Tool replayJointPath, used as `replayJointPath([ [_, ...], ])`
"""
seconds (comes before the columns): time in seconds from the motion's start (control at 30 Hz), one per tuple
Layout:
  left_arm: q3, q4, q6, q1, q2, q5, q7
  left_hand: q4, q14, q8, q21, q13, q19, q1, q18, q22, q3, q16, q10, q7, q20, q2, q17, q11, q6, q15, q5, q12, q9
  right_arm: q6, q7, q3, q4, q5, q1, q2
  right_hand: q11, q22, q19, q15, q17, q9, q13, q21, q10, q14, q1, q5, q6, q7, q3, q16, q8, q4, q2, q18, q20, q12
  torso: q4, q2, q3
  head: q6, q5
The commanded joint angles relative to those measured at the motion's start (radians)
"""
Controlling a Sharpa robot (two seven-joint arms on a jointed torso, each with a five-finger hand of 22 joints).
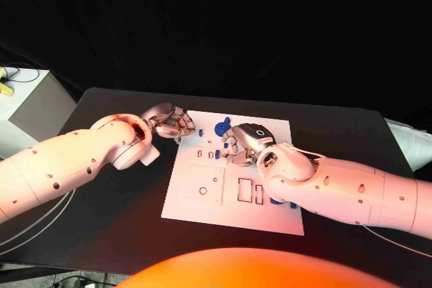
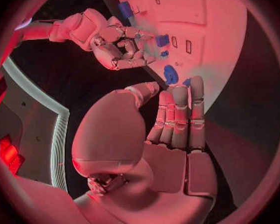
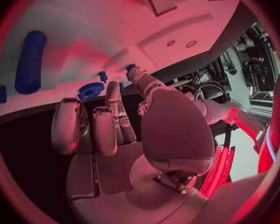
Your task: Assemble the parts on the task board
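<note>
While flat, blue part (image 3: 29, 60) points board-lengthwise.

– where's the task board (image 1: 203, 197)?
– white plate, flat mid-table, with rectangular cutouts.
– and the blue parts (image 1: 222, 123)?
– small pieces clustered near its far edge; a long cylinder (image 3: 29, 60) lies flat.

Task board (image 1: 203, 194): matt white, smooth. Parts (image 1: 222, 123): blue plastic, smooth. Table (image 1: 108, 225): matt black.
</note>
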Motion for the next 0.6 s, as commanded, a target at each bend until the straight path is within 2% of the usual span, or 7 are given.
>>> replayJointPath([
  [0.03, 0.001, 0.006, 0.001, 0.0, 0.003, 0.0, -0.006, 0.055, 0.067, -0.004, -0.006, 0.001, 0.032, -0.031, 0.016, -0.01, -0.022, 0.062, 0.037, -0.001, -0.008, -0.002, 0.073, -0.007, -0.021, -0.007, 0.003, 0.027, -0.014, -0.156, 0.087, 0.003, 0.026, 0.067, 0.0, -0.023, 0.005, 0.097, 0.006, 0.008, 0.005, -0.005, 0.002, 0.004, 0.0, 0.02, 0.031, 0.006, -0.018, 0.003, -0.048, 0.004, -0.012, 0.024, 0.01, -0.011, 0.006, 0.011, -0.0016, -0.001, 0.0003, 0.006, -0.003],
  [0.07, 0.001, 0.007, 0.004, 0.0, 0.003, 0.0, -0.013, 0.07, 0.103, -0.004, -0.003, 0.002, 0.047, -0.035, 0.016, -0.011, -0.03, 0.095, 0.057, -0.004, -0.012, -0.003, 0.12, -0.011, -0.02, -0.011, 0.003, 0.039, -0.018, -0.179, 0.111, 0.005, 0.034, 0.092, 0.0, -0.032, 0.006, 0.104, 0.012, 0.008, 0.013, -0.007, 0.003, 0.016, 0.005, 0.025, 0.047, 0.008, -0.023, 0.005, -0.075, 0.008, -0.017, 0.039, 0.016, -0.014, 0.007, 0.019, -0.002, -0.002, 0.0003, 0.008, -0.003],
  [0.2, 0.006, 0.012, 0.028, 0.001, 0.005, -0.001, -0.046, 0.12, 0.228, -0.006, 0.021, 0.008, 0.111, -0.066, 0.015, -0.007, -0.064, 0.207, 0.131, -0.015, -0.028, 0.003, 0.287, -0.024, 0.001, -0.026, 0.005, 0.079, -0.039, -0.24, 0.215, 0.016, 0.055, 0.234, 0.007, -0.059, 0.001, 0.09, 0.002, 0.004, 0.003, -0.004, 0.027, -0.015, 0.03, 0.023, 0.076, 0.029, -0.006, 0.001, -0.078, 0.0, -0.011, 0.058, 0.03, -0.007, 0.005, 0.058, -0.0034, -0.004, 0.0008, 0.017, 0.0],
  [0.27, 0.015, 0.014, 0.052, 0.002, 0.008, -0.004, -0.074, 0.119, 0.277, -0.012, 0.091, 0.013, 0.182, -0.089, -0.001, 0.085, -0.078, 0.253, 0.166, -0.024, -0.038, 0.01, 0.366, -0.034, 0.019, -0.035, 0.006, 0.094, -0.051, -0.244, 0.305, 0.021, 0.053, 0.323, 0.024, -0.07, -0.004, 0.098, 0.009, 0.0, 0.017, -0.001, 0.069, 0.0, 0.062, 0.03, 0.082, 0.049, 0.01, -0.003, -0.067, 0.009, -0.002, 0.069, 0.036, -0.01, 0.002, 0.111, -0.0035, -0.004, 0.0021, 0.022, 0.001],
  [0.37, 0.026, 0.019, 0.105, 0.003, 0.014, -0.009, -0.128, 0.113, 0.319, -0.018, 0.159, 0.018, 0.245, -0.063, -0.016, 0.173, -0.067, 0.292, 0.202, -0.037, -0.049, 0.027, 0.44, -0.048, 0.049, -0.049, 0.011, 0.105, -0.065, -0.218, 0.412, 0.025, 0.053, 0.424, 0.052, -0.089, -0.01, 0.104, 0.015, -0.006, 0.032, 0.003, 0.116, 0.01, 0.085, 0.037, 0.118, 0.08, 0.036, -0.007, -0.004, 0.017, 0.016, 0.063, 0.056, -0.013, -0.004, 0.167, -0.0056, -0.008, 0.0037, 0.033, 0.0],
  [0.47, 0.035, 0.019, 0.171, 0.01, 0.029, -0.017, -0.187, 0.108, 0.338, -0.025, 0.197, 0.021, 0.277, -0.036, -0.026, 0.224, -0.05, 0.311, 0.219, -0.043, -0.055, 0.034, 0.479, -0.054, 0.062, -0.055, 0.015, 0.107, -0.074, -0.175, 0.49, 0.027, 0.049, 0.56, 0.085, -0.113, -0.012, 0.11, 0.019, -0.008, 0.048, 0.005, 0.139, 0.02, 0.097, 0.043, 0.118, 0.079, 0.048, -0.011, 0.022, 0.027, 0.026, 0.065, 0.055, -0.015, -0.007, 0.194, -0.0054, -0.014, 0.0054, 0.038, 0.002],
  [0.6, 0.042, 0.004, 0.248, 0.029, 0.059, -0.015, -0.234, 0.107, 0.366, -0.025, 0.27, 0.152, 0.338, -0.024, -0.045, 0.329, -0.043, 0.339, 0.314, -0.057, -0.062, 0.032, 0.538, -0.068, 0.096, -0.068, 0.014, 0.173, -0.077, -0.13, 0.54, 0.032, 0.035, 0.717, 0.117, -0.144, -0.013, 0.116, 0.023, -0.01, 0.059, 0.006, 0.167, 0.03, 0.114, 0.047, 0.114, 0.081, 0.047, -0.011, 0.04, 0.035, 0.029, 0.065, 0.049, -0.017, -0.009, 0.228, -0.0069, -0.021, 0.0063, 0.033, 0.005],
])
